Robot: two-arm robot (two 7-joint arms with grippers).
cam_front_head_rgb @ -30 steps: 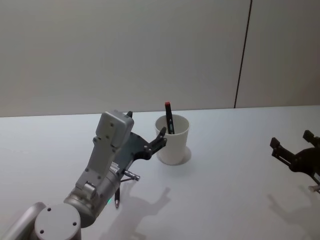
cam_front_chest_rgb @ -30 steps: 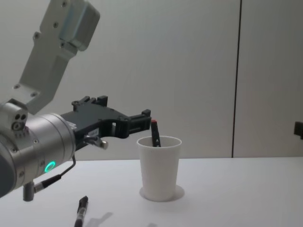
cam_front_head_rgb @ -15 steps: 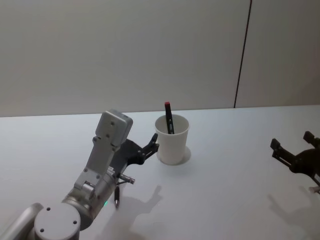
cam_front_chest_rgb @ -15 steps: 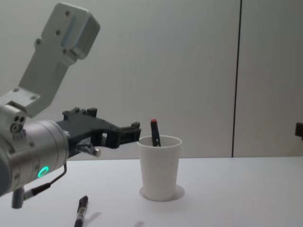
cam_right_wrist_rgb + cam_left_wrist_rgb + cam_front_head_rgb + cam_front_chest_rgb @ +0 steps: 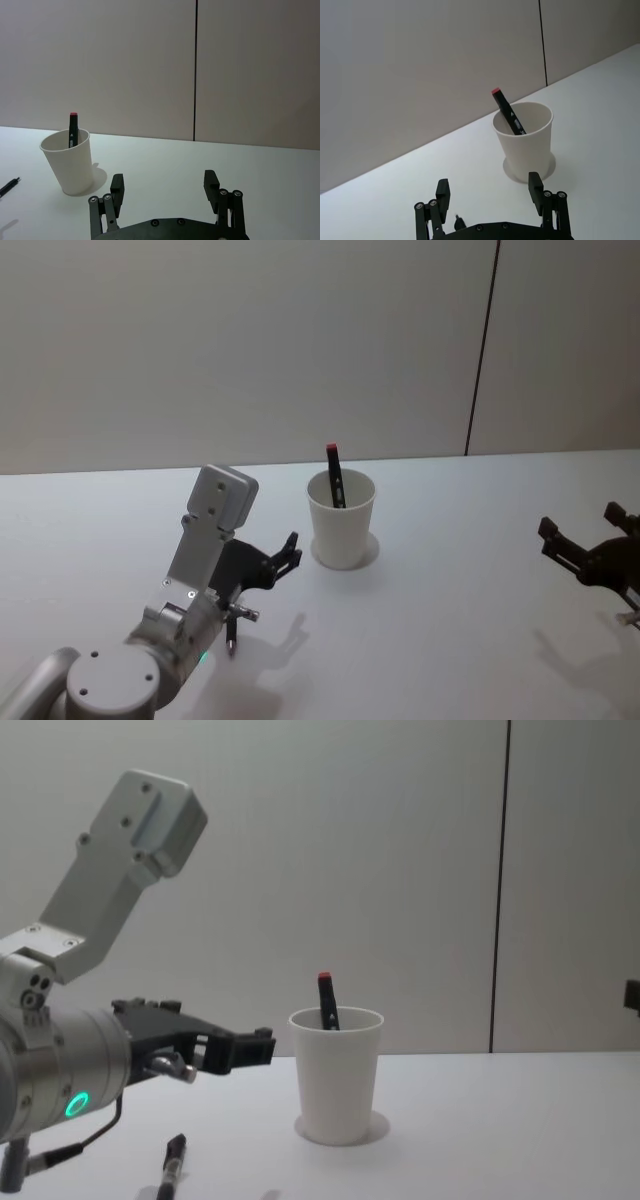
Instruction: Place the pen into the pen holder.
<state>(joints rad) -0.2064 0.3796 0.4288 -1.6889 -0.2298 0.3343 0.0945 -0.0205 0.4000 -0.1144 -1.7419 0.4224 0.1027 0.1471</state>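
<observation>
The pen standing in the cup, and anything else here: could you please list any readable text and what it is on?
Pen in the pen holder: small white marks on the barrel, too small to read.
The pen holder itself: plain white, no print.
No other text shows.

1. Here's the left arm (image 5: 60, 1070): a fat barrel of brushed silver metal, with a small green light (image 5: 75, 1104) glowing as a ring in its side.
2. Above the green light there's a pale grey boxy link (image 5: 125, 860), corners rounded, tiny dark screws (image 5: 147, 789) dotted on its face.
3. Just below the light, a thin dark cable (image 5: 90, 1137) hangs in a loop.
4. Ahead of the light comes the left gripper (image 5: 489, 185): matte black, skeletal, with silver screw heads (image 5: 420, 205) paired at each finger's base.
5. The right gripper (image 5: 164, 180), well apart from the light, has the same black frame and the same paired silver heads.
</observation>
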